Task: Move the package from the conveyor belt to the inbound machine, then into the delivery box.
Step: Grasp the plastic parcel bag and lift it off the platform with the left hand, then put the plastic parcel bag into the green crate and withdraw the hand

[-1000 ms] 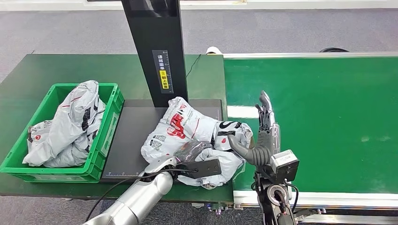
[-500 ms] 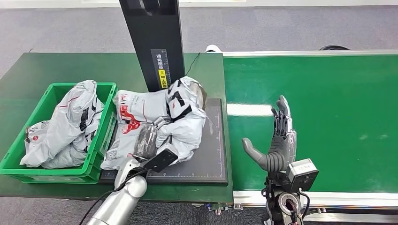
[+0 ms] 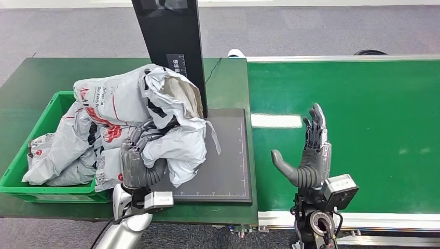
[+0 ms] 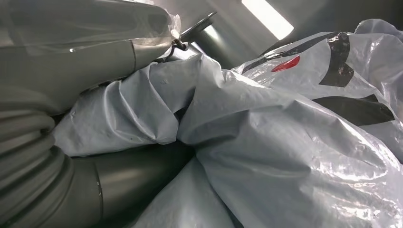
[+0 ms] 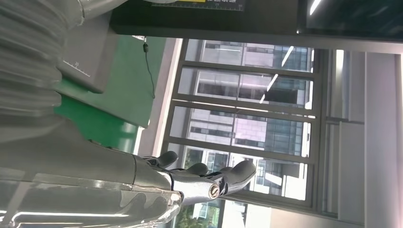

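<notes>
Grey-white plastic package is raised off the black platform of the inbound machine — gripped from below by the left hand, fingers wrapped into its folds, overhanging the right rim of the green delivery box. Box holds another crumpled bag. Right hand stands upright over the left edge of the green conveyor belt, fingers spread — empty.
</notes>
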Robot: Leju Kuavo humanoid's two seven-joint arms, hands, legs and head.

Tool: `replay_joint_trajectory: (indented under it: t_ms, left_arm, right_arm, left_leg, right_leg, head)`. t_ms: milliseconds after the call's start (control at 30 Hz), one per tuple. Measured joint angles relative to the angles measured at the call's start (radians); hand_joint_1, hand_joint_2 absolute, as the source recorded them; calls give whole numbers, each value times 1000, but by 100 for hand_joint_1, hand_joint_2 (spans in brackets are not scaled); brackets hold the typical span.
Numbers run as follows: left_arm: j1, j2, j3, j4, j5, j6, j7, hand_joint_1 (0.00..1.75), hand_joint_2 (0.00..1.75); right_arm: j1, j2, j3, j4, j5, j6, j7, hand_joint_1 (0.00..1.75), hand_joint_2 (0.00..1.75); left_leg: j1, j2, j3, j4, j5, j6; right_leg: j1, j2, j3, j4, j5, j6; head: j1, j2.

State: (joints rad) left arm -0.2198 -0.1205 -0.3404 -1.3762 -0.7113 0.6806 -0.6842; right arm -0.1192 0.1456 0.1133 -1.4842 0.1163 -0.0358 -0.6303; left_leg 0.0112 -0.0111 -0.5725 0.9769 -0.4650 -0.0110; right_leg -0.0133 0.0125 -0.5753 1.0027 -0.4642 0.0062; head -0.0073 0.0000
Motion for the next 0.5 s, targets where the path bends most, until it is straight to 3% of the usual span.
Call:
replay_joint_trajectory:
  t_ms: [267, 500]
  left_arm:
    - [40, 1, -55, -210, -76, 1, -17, 175, 175]
    - [52, -6, -18, -417, -198, 1, -17, 175, 175]
  right_arm:
    - [-13, -7, 18, 21, -13, -7, -1, 0, 175]
    - [-15, -11, 21, 33, -18, -9, -3, 0, 175]
  left_leg:
    - [0, 0, 0, 0, 0, 0]
    - [0, 0, 0, 0, 0, 0]
  right_leg:
    - [0, 0, 0, 0, 0, 0]
    - [0, 0, 0, 0, 0, 0]
  head:
    - [0, 0]
    - [0, 0]
